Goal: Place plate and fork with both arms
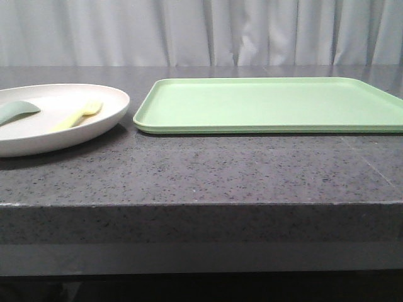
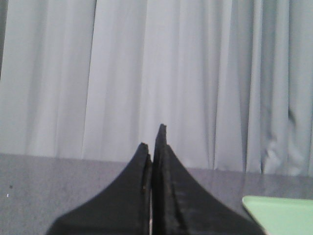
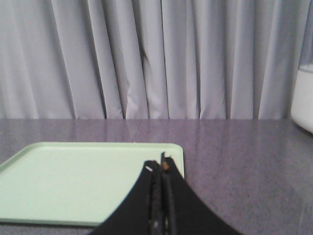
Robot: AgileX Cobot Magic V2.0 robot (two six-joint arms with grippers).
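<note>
A dark speckled stone surface (image 1: 208,170) fills the middle band of the front view, with pale curtains (image 1: 201,31) across the top. The largest thing on it is a flat light-green tray (image 1: 271,104), spanning centre to right edge and bare. Just beside its left end, apart from it by a narrow gap, sits the plate (image 1: 38,138), cream-white and cut off by the left edge of the frame. Inside the plate lie two small utensils: the pale-yellow fork (image 1: 79,115) towards the plate's right half, and a grey-green spoon-like piece (image 1: 17,111) at the far left, near but not touching the fork.

Neither arm appears in the front view. In the left wrist view the left gripper (image 2: 155,139) has its fingers pressed together on nothing, with a tray corner at lower right. In the right wrist view the right gripper (image 3: 159,164) is likewise closed and empty, over the tray's near edge.

Judging from this, nothing has been picked up yet; the task stands at its start. The next move likely calls for both sets of fingers to spread, one arm reaching for the plate's rim, the other for the fork
</note>
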